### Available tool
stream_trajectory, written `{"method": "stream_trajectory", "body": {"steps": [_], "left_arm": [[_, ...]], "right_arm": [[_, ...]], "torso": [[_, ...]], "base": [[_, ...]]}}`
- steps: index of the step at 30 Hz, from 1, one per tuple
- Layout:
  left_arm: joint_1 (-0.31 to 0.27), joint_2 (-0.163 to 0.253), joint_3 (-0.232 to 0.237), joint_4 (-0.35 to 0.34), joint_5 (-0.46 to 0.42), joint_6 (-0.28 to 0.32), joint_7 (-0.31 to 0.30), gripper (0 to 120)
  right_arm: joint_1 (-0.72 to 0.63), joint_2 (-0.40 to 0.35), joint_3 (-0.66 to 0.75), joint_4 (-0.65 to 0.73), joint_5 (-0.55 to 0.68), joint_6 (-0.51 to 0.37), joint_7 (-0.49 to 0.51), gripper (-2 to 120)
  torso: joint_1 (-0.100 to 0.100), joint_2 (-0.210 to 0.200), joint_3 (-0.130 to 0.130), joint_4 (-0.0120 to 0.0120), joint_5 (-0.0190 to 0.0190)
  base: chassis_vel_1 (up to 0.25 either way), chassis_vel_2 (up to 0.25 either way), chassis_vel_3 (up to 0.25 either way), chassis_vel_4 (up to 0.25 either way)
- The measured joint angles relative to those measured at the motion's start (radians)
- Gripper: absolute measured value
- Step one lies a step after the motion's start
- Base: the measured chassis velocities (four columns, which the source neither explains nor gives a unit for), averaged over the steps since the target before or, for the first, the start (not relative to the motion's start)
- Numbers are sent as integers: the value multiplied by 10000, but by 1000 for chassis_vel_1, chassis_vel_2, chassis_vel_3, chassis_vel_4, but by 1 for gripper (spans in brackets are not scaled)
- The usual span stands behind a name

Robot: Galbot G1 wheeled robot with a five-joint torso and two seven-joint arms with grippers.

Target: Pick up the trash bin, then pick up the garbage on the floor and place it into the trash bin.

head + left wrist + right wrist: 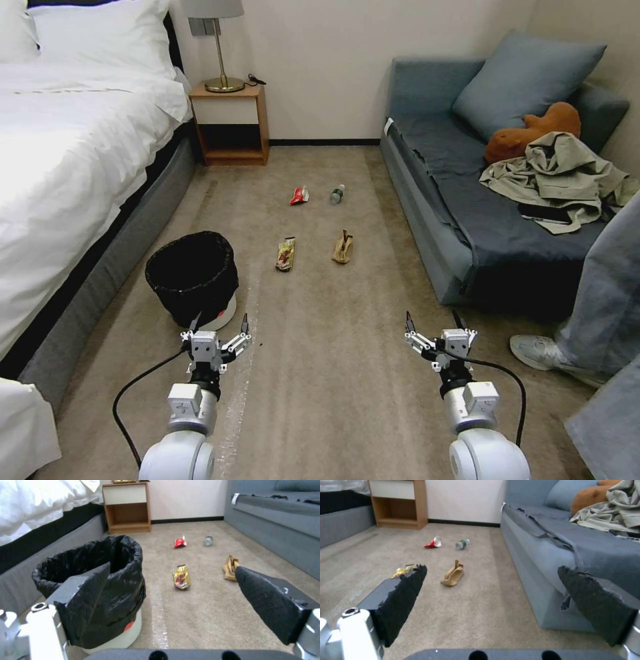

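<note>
The trash bin [193, 277] [130, 555], white with a black bag over its rim, stands on the floor [320, 387] beside the bed. My left gripper [220, 325] [173, 567] hovers open just short of it, holding nothing. Level with it, my right gripper [433, 322] [491, 568] is also open and empty. Farther ahead lies the garbage: a red-white wrapper [299, 195] [179, 542], a small bottle [337, 194] [462, 544], a yellow-brown snack wrapper [286, 254] [181, 577] and a brown paper bag [343, 247] [454, 575].
A white bed [67, 147] lines the left side and a blue-grey sofa [427, 220] the right, with carpet between. A wooden nightstand [230, 123] with a lamp stands at the far wall. A person's leg and shoe [540, 350] are by the sofa's near end.
</note>
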Motion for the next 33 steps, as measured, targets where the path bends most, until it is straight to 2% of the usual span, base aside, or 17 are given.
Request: {"method": "stream_trajectory", "body": {"steps": [28, 30, 32, 33], "left_arm": [[0, 0, 0, 0, -2, 2, 0, 100], [0, 0, -12, -21, -32, 45, 8, 100], [-71, 34, -251, -385, -462, 666, -55, 100], [-71, 34, -251, -385, -462, 666, -55, 100]], "right_arm": [[0, 1, 0, 0, 0, 0, 0, 100], [-6, -1, 1, 11, 6, -9, 1, 100], [-143, -49, 78, 281, 183, -333, 27, 100], [-143, -49, 78, 281, 183, -333, 27, 100]], "torso": [[0, 0, 0, 0, 0], [0, 0, 0, 0, 0], [0, 0, 0, 2, 3], [0, 0, 0, 2, 3]], "base": [[0, 0, 0, 0], [0, 0, 0, 0], [0, 0, 0, 0], [0, 0, 0, 0]]}}
